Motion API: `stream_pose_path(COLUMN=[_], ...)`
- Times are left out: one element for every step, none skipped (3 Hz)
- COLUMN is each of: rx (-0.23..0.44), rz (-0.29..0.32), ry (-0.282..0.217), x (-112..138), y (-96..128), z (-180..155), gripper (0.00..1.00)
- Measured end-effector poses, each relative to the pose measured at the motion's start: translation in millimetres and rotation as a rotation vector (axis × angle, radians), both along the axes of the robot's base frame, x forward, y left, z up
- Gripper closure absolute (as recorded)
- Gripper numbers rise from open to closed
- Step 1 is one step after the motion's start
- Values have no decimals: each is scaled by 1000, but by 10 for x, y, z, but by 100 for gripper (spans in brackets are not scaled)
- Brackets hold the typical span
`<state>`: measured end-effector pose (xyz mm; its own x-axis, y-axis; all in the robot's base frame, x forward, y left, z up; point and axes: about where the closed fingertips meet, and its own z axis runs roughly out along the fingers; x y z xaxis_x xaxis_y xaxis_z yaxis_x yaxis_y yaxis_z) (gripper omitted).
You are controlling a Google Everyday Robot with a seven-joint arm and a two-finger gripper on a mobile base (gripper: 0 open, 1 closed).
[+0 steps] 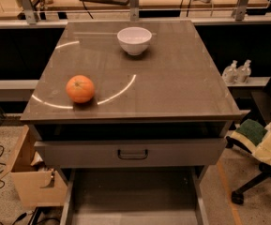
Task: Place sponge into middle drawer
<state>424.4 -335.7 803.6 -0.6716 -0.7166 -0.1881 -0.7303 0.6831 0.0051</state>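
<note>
The sponge (248, 134), yellow with a dark green face turned up, hangs in the air to the right of the cabinet, about level with its top. My gripper (268, 144) is at the right edge of the view, shut on the sponge; most of the arm is cut off. The middle drawer (135, 193) is pulled out at the bottom of the view, a grey tray with a bare floor, below and left of the sponge.
An orange (80, 88) and a white bowl (134, 40) sit on the cabinet top (172, 83). A shut drawer front with a dark handle (132, 153) is above the open tray. A cardboard box (29, 179) stands left, a chair base (247, 186) and bottles (237, 71) right.
</note>
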Motion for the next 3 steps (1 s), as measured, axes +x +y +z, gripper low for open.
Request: stream_pose_path(rx=[0, -23, -75], rz=[0, 10, 37], ry=[0, 1, 5], x=[0, -86, -333], y=[0, -43, -176], z=[0, -134, -482], gripper=[100, 100, 100])
